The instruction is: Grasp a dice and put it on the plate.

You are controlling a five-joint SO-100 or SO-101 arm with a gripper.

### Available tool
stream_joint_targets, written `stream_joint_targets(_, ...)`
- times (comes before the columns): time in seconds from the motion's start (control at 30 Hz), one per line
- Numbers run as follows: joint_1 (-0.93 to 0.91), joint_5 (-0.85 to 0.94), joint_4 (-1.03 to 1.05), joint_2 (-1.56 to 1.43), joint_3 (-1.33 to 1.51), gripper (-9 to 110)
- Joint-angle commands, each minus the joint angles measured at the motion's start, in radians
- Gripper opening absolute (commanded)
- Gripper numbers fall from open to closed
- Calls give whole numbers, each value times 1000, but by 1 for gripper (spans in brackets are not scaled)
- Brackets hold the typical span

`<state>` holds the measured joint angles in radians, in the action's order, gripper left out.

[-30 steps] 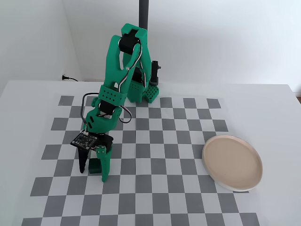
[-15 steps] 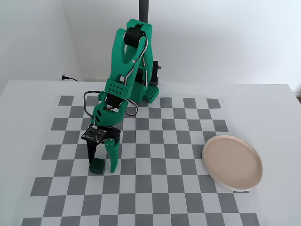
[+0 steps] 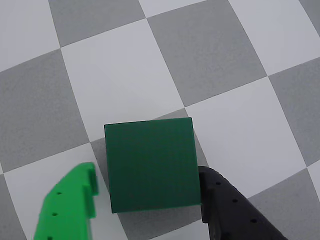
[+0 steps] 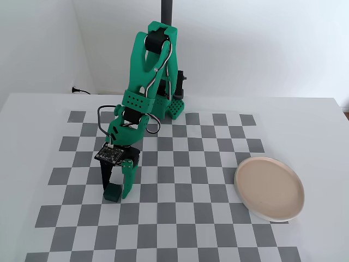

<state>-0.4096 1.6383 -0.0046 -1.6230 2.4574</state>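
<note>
The dice is a plain dark green cube resting on the checkered board. In the wrist view it lies between my gripper's two fingers. The bright green finger stands a little to its left with a gap. The black finger is against its right edge. The jaws are open around the dice and not closed on it. In the fixed view the gripper is lowered over the dice at the board's left front. The beige-pink plate with a white rim lies far to the right and holds nothing.
The grey and white checkered board covers the white table. The green arm's base stands at the back of the board, with a dark pole behind it. A cable runs along the back left.
</note>
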Motion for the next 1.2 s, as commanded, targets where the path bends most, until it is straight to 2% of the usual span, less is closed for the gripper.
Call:
stream_joint_targets(0.0, 11, -6, 0, -78, -6, 11)
stream_joint_targets(0.13, 12, -5, -8, -69, -5, 8)
stream_joint_targets(0.27, 17, -9, -12, -63, -5, -4)
stream_joint_targets(0.6, 66, -61, 21, -173, -9, -4)
stream_joint_targets(1.17, 325, -127, 356, -591, -28, -4)
